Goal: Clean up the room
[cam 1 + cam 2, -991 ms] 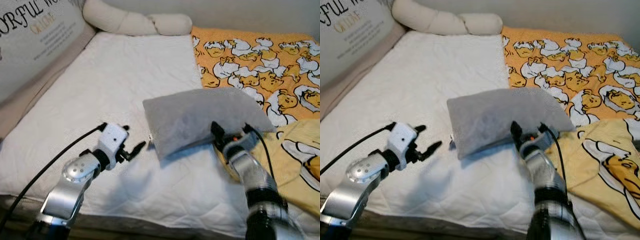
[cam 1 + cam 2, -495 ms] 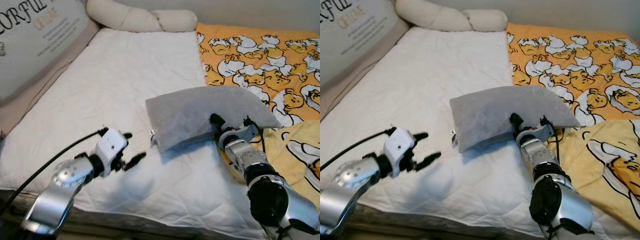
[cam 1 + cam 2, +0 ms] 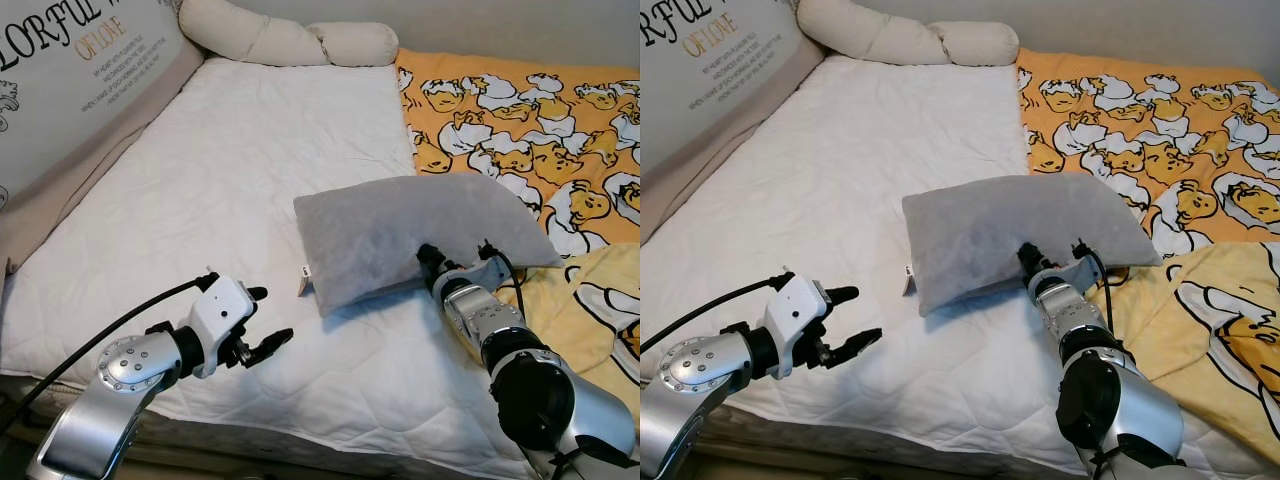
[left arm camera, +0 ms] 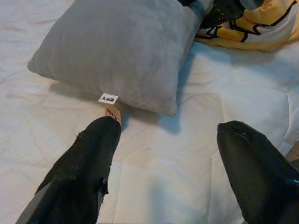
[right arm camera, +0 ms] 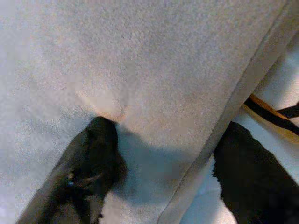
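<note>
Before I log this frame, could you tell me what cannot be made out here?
- Grey pillow: underside hidden against the mattress.
- Pillow tag: print too small, left wrist view.
- Wall banner: lettering cut off by the frame edge.
- Right end effector: whether it clamps the pillow edge is unclear.

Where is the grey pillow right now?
In the eye views the grey pillow lies mid-bed on the white quilt, beside the duck-print blanket, with the right gripper at its near edge.

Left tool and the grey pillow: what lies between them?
Bare white bed sheet between the left tool and the grey pillow, plus the pillow's small tag, seen in the left wrist view.
</note>
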Tool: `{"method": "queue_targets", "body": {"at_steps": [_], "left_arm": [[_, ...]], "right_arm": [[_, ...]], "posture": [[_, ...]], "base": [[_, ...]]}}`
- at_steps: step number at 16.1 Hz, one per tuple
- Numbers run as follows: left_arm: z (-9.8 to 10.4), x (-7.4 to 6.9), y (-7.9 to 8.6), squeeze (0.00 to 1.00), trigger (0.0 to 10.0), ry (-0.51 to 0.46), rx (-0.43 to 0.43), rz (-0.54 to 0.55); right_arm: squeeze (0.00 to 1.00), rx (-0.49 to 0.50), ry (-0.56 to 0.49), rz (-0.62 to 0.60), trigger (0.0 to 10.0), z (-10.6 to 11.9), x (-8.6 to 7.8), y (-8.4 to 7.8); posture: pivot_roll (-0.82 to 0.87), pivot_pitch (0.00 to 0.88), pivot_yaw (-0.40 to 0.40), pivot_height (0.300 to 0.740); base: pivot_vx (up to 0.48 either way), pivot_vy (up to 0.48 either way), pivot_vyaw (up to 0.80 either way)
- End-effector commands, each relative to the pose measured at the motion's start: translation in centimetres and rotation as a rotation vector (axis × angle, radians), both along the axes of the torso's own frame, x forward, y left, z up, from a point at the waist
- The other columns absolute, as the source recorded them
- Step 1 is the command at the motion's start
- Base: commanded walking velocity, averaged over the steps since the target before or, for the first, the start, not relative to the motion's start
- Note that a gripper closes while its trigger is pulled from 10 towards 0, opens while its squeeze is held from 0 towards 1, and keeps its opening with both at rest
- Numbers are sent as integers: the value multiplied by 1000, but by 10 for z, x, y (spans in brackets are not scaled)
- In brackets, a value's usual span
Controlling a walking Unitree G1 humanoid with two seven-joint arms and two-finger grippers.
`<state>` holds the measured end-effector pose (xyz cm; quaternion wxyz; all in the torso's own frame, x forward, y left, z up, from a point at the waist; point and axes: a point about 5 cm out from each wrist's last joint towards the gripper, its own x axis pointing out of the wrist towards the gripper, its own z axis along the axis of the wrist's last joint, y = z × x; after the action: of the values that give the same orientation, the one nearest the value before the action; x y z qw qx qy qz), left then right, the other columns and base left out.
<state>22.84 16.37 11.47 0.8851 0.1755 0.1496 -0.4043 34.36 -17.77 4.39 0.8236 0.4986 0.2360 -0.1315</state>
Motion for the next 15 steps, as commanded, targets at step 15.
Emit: {"method": "queue_targets", "body": {"at_steps": [15], "left_arm": [[0, 17, -9, 0, 10000, -26, 4, -6]], "right_arm": [[0, -84, 21, 6, 0, 9, 7, -4]], "posture": [[103, 0, -30, 740]], "base": [[0, 0, 0]]}}
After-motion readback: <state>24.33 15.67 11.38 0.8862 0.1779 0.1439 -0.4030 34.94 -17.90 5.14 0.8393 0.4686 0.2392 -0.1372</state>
